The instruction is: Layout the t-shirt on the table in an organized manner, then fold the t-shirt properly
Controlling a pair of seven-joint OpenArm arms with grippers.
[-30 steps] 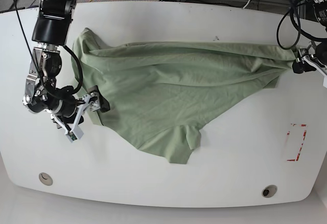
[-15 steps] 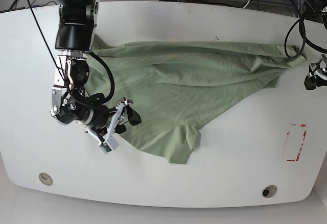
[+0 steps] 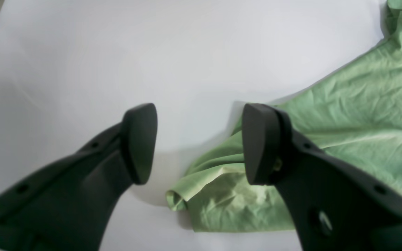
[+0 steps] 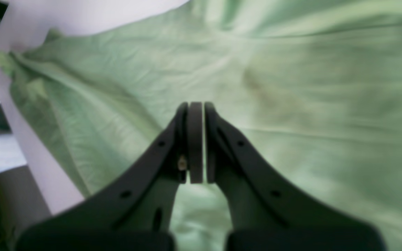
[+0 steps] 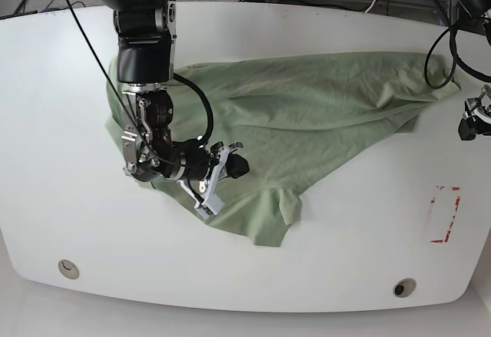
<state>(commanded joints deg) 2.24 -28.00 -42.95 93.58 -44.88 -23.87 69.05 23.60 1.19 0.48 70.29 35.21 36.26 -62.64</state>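
Since a second ago our right arm has swung from the shirt's left edge in over the cloth, and our left arm has let go of the far corner and backed off to the desk edge.

Near first: in the base view our right gripper point(image 5: 230, 170) sits over the lower left part of the shirt point(image 5: 307, 122), above the fabric near the bottom hem. In the right wrist view that gripper point(image 4: 195, 139) has its pads pressed together; we see no cloth pinched between them, just shirt point(image 4: 291, 104) blurred underneath. So closed, empty as far as we can tell.

Mid: shirt lies spread diagonally across the desk point(image 5: 345, 252), still wrinkled, one sleeve flap poking toward the near edge, a bunched corner at far right.

Far: left gripper point(image 5: 472, 118) is at the right rim, apart from the shirt. In its wrist view the gripper point(image 3: 197, 143) is wide open over bare desk point(image 3: 117, 52), with a rolled shirt corner point(image 3: 291, 139) just beside one finger.

We judge we are still in layout, not folding. Next move likely needs the right gripper to open, drop onto the hem and pinch, while the left regrabs that rolled corner so we can pull the shirt flat.
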